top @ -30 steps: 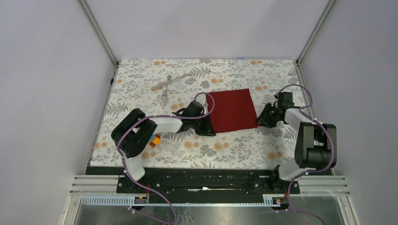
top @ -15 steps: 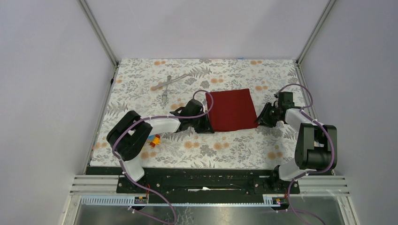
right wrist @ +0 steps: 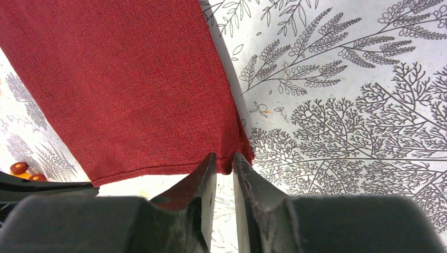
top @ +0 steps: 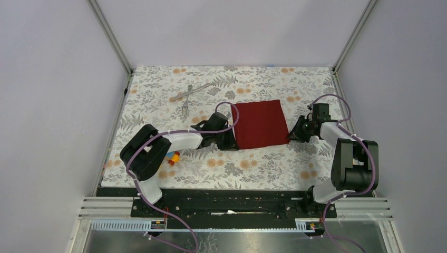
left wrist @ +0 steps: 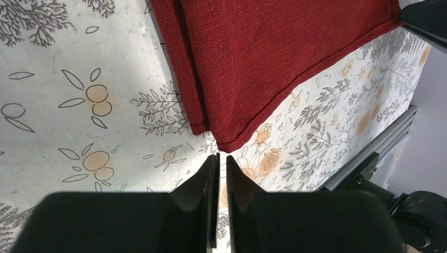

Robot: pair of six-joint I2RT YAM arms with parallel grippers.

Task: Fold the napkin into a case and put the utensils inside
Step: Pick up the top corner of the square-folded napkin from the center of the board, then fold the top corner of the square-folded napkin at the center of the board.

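I am in the middle of the folding step. The napkin (top: 260, 124) lies flat on the table (top: 253, 163), a bit right of the middle in the top view. In my left wrist view I can see one layer peeking out under another along its edge, so it is folded over at least once. It looks too wide to be the case yet. My left pincer (left wrist: 221, 158) is at the lower left corner of the cloth. Its fingers are squeezed almost together, and the corner sits just past the tips, so I think it holds nothing. My right pincer (right wrist: 225, 158) is at the lower right corner. A bit of red cloth shows between its tips, so I think it is about to pinch that corner. The utensils wait in the upper left of the top view, well away from the napkin: the fork (top: 186, 108) and one more shiny piece (top: 190, 93) lying across it. Some little toy blocks (top: 174, 156) sit by my left arm, and they are not part of this job. Next, I think I need to fold the cloth again to make it narrow. For that my left pincer has to open and take its corner. Then both corners must go up and over together so the edge stays straight. The cloth is soft and thin, so one layer could slip out.
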